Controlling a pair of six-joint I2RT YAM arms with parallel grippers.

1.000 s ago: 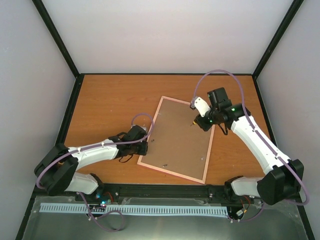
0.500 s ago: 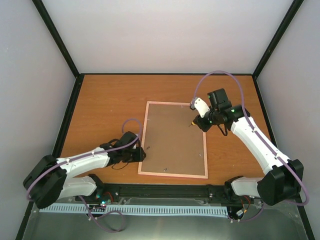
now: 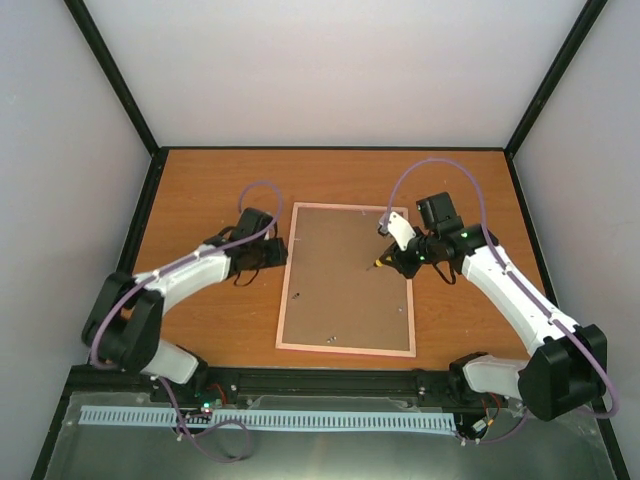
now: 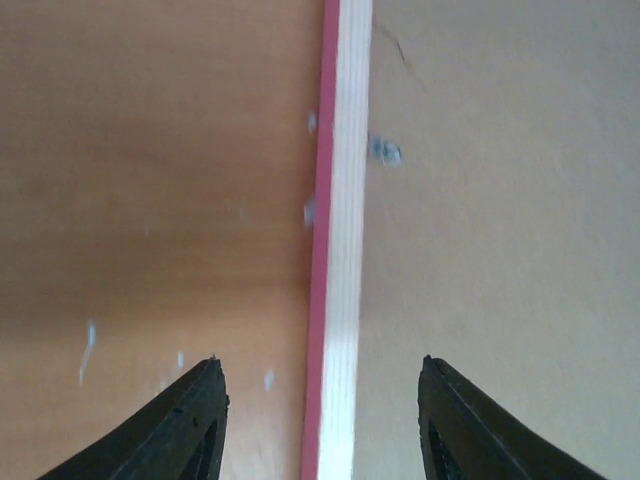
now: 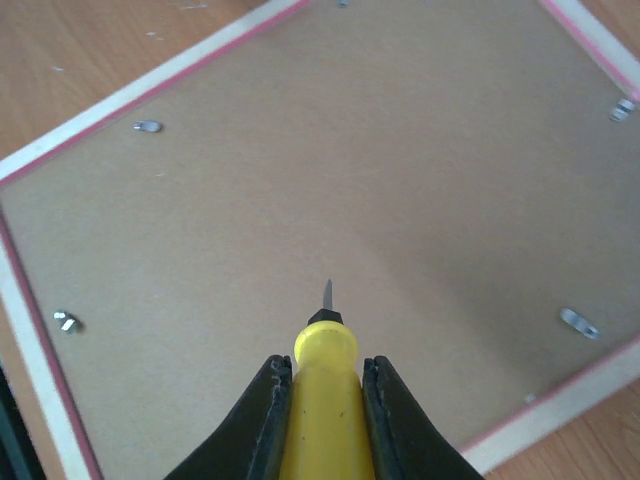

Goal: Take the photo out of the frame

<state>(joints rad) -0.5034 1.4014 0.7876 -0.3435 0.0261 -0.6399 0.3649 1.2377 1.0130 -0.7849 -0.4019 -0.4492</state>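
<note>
Brown backing board (image 3: 345,280) faces up in the frame (image 3: 345,349), which lies face down on the counter (image 3: 210,190). The photo is hidden beneath the board, presumably inside the frame. Your right end effector (image 5: 325,375) is clamped on the screwdriver (image 5: 323,345), its tip over the frame's middle. Steer it to a metal tab (image 5: 578,322) at the frame's rim and swivel that off the board. Your left end effector (image 4: 322,368), fingers apart, straddles the frame's left edge; steady the frame there.

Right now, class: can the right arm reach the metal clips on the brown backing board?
Probably yes: its yellow-handled screwdriver is over the brown backing board, nothing blocking the small metal clips.
</note>
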